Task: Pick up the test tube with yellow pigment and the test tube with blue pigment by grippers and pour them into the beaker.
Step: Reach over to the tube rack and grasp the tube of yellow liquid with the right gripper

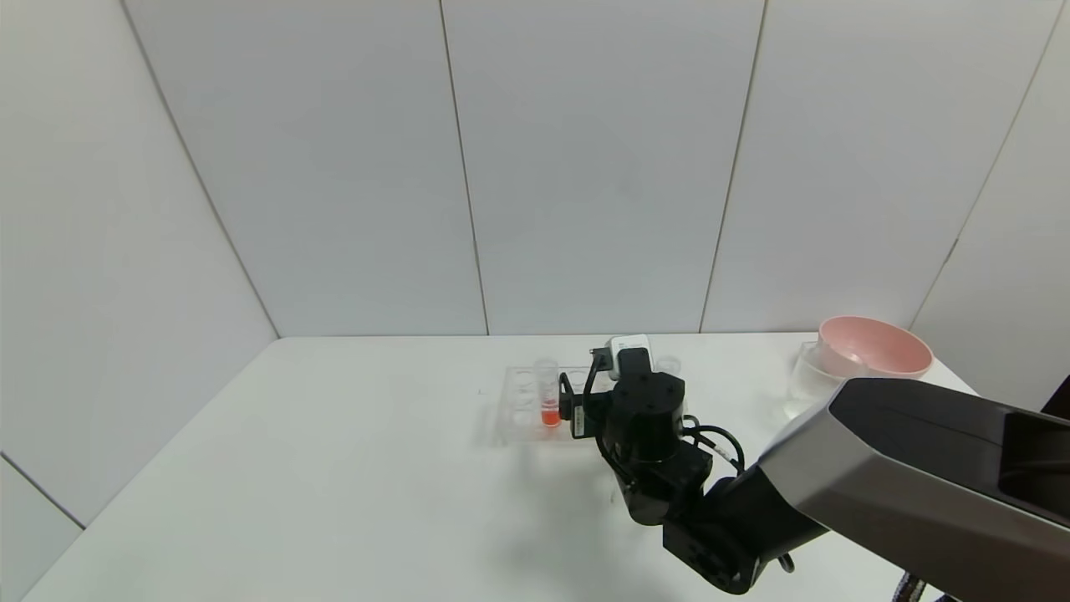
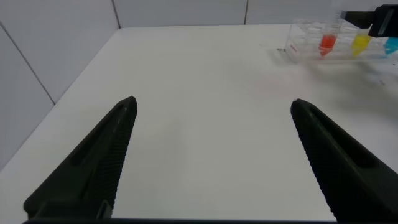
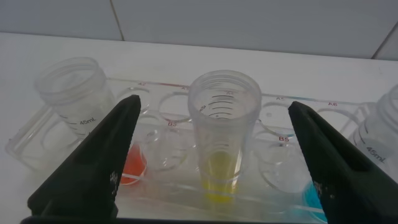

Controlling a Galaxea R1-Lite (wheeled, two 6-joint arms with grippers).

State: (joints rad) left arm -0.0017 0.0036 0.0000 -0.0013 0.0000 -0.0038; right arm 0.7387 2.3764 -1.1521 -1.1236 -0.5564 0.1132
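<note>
Early stage, nothing poured. R gripper (image 3: 211,155) wide open, straddling yellow tube (image 3: 224,134), upright in rack (image 3: 280,146) betw. red and blue tube (image 3: 380,152). L gripper (image 2: 211,152) open, parked well apart. Beaker (image 1: 809,383) by pink bowl (image 1: 874,345). Both grasps, pours left.

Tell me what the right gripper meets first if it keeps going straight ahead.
Likely the test tube with yellow pigment: it stands in the rack centred between the right gripper's open fingers, nothing nearer.

Lab test bench: clear tube rack (image 3: 186,155) on bare white table (image 1: 334,468), white panel walls (image 1: 585,167).
</note>
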